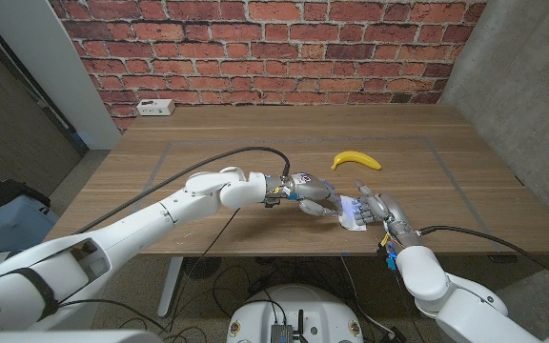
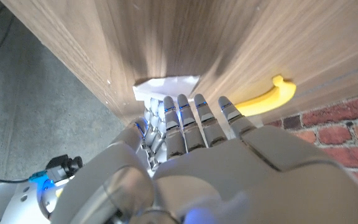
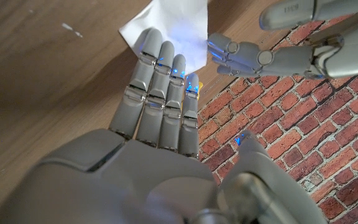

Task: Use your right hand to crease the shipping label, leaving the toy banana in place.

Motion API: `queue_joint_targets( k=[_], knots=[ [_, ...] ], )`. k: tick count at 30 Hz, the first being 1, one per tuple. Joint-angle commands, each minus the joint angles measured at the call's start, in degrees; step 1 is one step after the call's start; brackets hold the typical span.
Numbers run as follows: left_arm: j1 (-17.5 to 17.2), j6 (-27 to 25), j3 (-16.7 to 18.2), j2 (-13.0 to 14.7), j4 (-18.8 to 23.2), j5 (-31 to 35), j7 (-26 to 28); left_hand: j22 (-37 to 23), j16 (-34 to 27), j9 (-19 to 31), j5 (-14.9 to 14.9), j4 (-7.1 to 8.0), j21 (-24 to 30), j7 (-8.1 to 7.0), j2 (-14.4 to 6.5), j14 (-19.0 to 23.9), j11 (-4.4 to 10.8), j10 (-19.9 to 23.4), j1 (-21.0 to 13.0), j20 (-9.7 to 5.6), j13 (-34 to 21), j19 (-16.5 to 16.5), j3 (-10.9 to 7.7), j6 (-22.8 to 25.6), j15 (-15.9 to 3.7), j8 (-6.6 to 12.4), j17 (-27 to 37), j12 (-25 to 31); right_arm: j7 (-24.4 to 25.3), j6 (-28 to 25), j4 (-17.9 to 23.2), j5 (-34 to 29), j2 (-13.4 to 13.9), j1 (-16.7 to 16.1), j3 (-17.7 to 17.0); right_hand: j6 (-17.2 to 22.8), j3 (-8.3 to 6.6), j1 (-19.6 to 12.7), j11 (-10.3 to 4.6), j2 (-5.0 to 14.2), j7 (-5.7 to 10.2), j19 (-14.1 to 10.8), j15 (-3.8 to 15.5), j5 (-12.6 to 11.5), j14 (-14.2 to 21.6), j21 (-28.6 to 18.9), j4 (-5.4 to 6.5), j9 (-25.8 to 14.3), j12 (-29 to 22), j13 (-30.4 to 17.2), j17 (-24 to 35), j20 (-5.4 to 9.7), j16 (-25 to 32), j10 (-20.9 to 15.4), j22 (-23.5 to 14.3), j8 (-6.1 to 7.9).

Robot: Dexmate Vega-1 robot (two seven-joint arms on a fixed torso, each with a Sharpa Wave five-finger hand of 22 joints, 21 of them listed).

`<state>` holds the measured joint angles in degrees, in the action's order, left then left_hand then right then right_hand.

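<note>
The white shipping label (image 1: 353,215) lies near the table's front edge, between my two hands. My right hand (image 1: 377,208) reaches onto it from the right, its straight fingers (image 3: 164,73) laid on the paper (image 3: 171,25). From the left, my left hand (image 1: 315,194) stretches out with its fingertips (image 3: 224,47) at the label's edge; I cannot tell if they pinch it. Beyond my left hand's extended fingers (image 2: 197,121) I see the label (image 2: 166,86) and the banana (image 2: 261,99). The yellow toy banana (image 1: 355,160) lies farther back, apart from both hands.
A white power strip (image 1: 152,108) sits at the back left of the wooden table (image 1: 208,152). A thin taped outline (image 1: 165,152) marks the work area. The front edge (image 1: 284,255) runs just below the label. A brick wall stands behind.
</note>
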<state>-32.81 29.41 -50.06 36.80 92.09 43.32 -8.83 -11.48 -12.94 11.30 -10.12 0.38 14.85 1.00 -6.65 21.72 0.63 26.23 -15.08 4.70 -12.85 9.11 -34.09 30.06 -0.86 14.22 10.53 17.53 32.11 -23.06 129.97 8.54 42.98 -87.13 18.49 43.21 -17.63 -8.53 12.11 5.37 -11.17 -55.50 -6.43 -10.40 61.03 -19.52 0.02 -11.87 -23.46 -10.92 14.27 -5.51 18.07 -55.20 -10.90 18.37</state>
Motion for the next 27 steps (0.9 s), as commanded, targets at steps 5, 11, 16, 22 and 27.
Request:
queue_joint_targets(
  k=[5, 11, 16, 22, 27],
  knots=[
    [-2.6, 7.8, 2.9, -0.1, -3.4, 4.6, 24.6, -0.6, -1.4, 0.9, 0.1, -0.71, 1.0, -0.42, -0.9, 3.0, -0.04, 2.7, 0.6, -0.68, -1.5, 1.5, 0.12, 1.4, 0.07, 0.87, 1.6, 2.1, -0.5, -4.3, 1.3, 0.8, 2.7, 2.3, 1.0, 1.5, 0.02, 1.0, 0.13, -0.28, -0.71, -0.2, -0.04, -0.5, 1.2, 0.2, 0.63, -0.1, 0.0, -0.1, 0.1, 0.4, 0.4, -1.4, 0.0, 0.35],
    [-1.8, 7.4, 2.5, 0.1, -2.8, 3.8, 20.4, -1.1, -1.7, 1.2, 0.2, -1.57, 2.0, -0.45, -0.4, 3.3, -0.01, 1.5, 0.5, -0.62, -2.4, 3.1, 0.77, 0.7, -0.01, 0.8, 2.5, 2.4, -0.1, -3.5, 0.9, 1.4, 2.7, 2.3, 1.0, 1.9, 0.16, 1.2, 0.17, -0.43, -0.74, -0.2, -0.14, -0.5, 1.3, 0.2, 0.74, 0.0, 0.2, -0.1, 0.1, 0.44, 0.4, -1.5, 0.0, 0.28],
    [-1.2, 6.5, 2.2, 0.0, -2.7, 2.6, 16.6, -1.5, -2.3, 1.0, 0.0, -2.1, 3.7, 0.41, -0.1, 6.4, 0.26, 2.8, 0.8, -0.67, -2.9, 6.2, 0.65, 2.6, -1.43, 1.08, 2.3, 3.3, 0.4, -3.9, 1.2, 1.1, 3.0, 2.7, 1.3, 2.0, 0.23, 1.4, 0.19, -0.5, -0.76, -0.1, -0.2, -0.6, 1.3, 0.3, 0.81, 0.1, 0.3, -0.1, 0.1, 0.43, 0.4, -1.5, 0.0, 0.19],
    [-0.3, 5.4, 1.7, -0.2, -2.8, 1.6, 12.1, -1.7, -2.2, 0.6, -0.3, -2.52, 4.4, 0.97, -1.2, 7.8, 0.39, 4.2, 0.4, -0.56, -3.0, 7.0, -0.33, 5.1, -1.77, 1.6, 1.5, 3.6, 0.8, -3.8, 1.1, 1.0, 3.0, 3.0, 1.6, 2.1, 0.27, 1.5, 0.18, -0.53, -0.77, -0.2, -0.06, -0.6, 1.5, 0.3, 0.87, 0.1, 0.4, -0.1, 0.2, 0.46, 0.5, -1.7, 0.0, 0.11],
    [1.0, 4.3, 0.9, -0.6, -2.8, 1.1, 7.6, -1.9, -1.9, 0.3, -0.4, -2.67, 4.7, 0.9, -1.7, 8.5, 0.16, 5.5, 0.3, -0.49, -2.8, 7.0, -1.0, 6.9, -2.4, 1.81, 0.9, 3.6, 1.2, -4.3, 1.2, 1.0, 2.9, 3.2, 1.9, 2.3, 0.3, 1.5, 0.18, -0.54, -0.77, -0.2, -0.08, -0.7, 1.6, 0.4, 0.92, 0.1, 0.5, -0.1, 0.2, 0.5, 0.5, -1.8, 0.0, 0.05]
  ],
)
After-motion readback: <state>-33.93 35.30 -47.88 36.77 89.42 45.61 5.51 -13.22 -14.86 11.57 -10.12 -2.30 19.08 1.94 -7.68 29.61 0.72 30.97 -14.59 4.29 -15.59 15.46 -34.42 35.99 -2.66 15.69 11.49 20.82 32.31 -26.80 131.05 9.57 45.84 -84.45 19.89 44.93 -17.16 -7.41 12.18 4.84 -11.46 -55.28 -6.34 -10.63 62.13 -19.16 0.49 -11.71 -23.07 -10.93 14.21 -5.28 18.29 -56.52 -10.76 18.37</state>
